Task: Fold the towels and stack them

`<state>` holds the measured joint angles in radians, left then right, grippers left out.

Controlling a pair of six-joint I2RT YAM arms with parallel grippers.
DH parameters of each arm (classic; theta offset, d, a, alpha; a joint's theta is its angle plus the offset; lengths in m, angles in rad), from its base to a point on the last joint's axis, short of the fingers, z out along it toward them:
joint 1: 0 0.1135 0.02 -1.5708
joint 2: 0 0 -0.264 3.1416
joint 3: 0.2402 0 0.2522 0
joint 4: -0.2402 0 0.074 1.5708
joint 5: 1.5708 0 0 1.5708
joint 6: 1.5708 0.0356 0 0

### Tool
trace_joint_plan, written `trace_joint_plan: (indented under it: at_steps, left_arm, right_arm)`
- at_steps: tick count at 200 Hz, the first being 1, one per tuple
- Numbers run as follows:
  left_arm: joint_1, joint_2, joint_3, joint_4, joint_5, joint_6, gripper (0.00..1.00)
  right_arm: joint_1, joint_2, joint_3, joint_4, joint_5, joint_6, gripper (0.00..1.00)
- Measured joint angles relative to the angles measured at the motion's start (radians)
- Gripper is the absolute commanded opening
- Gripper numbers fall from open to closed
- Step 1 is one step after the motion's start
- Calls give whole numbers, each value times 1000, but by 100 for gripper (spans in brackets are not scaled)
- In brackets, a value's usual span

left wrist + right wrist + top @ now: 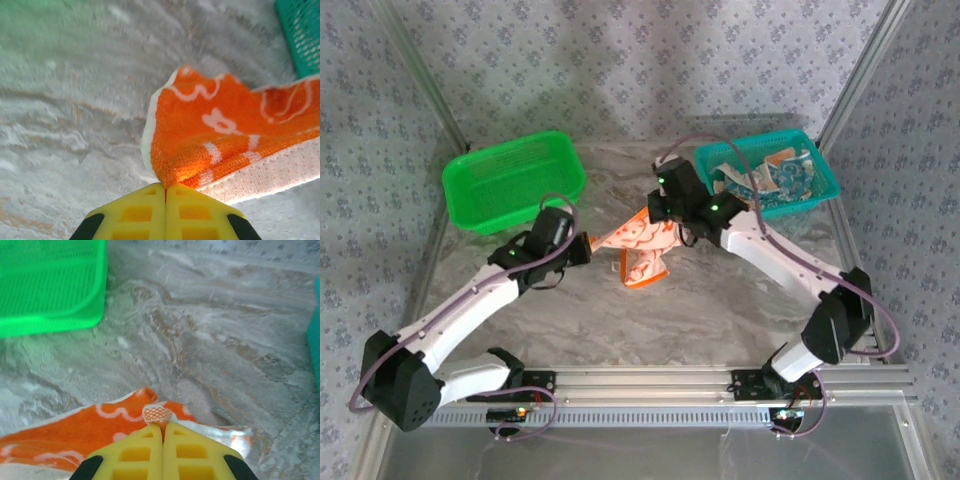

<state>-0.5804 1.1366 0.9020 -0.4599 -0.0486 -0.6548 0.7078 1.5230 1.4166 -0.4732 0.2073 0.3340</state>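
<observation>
An orange towel with white flower prints hangs stretched between my two grippers over the middle of the marble table. My left gripper is shut on its left corner; in the left wrist view the yellow fingertips pinch the bunched orange cloth. My right gripper is shut on the far right corner, and the right wrist view shows a small fold of the towel squeezed at the gripper. More printed towels lie crumpled in the teal basket.
A green mesh basket stands at the back left, with its wall showing in the right wrist view. The teal mesh basket stands at the back right. Metal frame posts rise at both back corners.
</observation>
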Motion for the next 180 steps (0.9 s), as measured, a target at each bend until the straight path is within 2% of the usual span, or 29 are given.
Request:
trace_joint_plan:
  at_steps: [39,91,180]
  left_arm:
    - [31,34,257,-85,-11,54,0]
    - [51,234,662,-204,-31,166,0]
    - [95,507,1319,-343,-33,350,0]
  right_arm:
    - [-60,-83,-6,98,-2,18,0]
    - [-95,-87,48,223,-2,16,0]
    - [-134,26,335,369,-1,-62,0]
